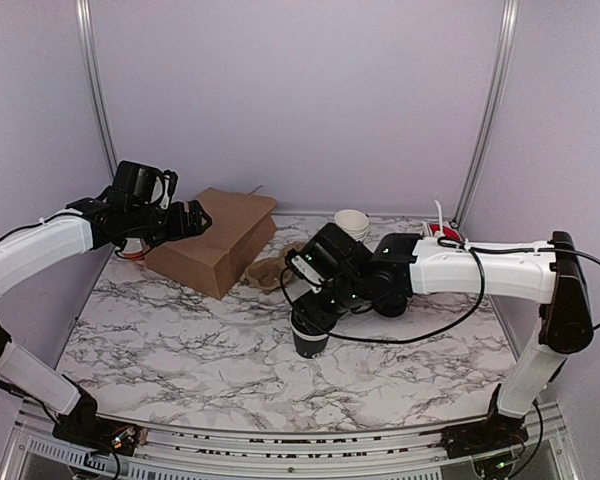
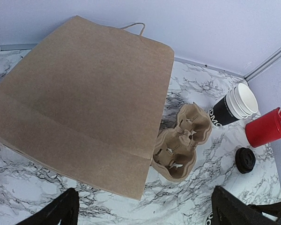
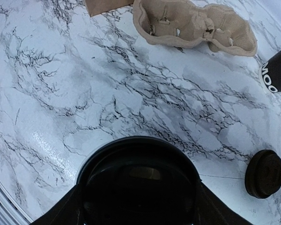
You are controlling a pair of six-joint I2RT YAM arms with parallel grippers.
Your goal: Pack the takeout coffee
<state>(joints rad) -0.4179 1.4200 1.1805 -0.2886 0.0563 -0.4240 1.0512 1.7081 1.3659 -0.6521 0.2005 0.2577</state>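
The takeout coffee, a small black cup with a black lid, is upright at the middle of the table. My right gripper is shut on it from above. In the right wrist view the lid fills the space between the fingers of that gripper. My left gripper is open and empty, held high above the brown paper bag. The left wrist view shows its gripper over the bag.
A cardboard cup carrier lies beside the bag, also in both wrist views. At the back right are a stack of white-rimmed cups, a red holder and a low pile of black lids.
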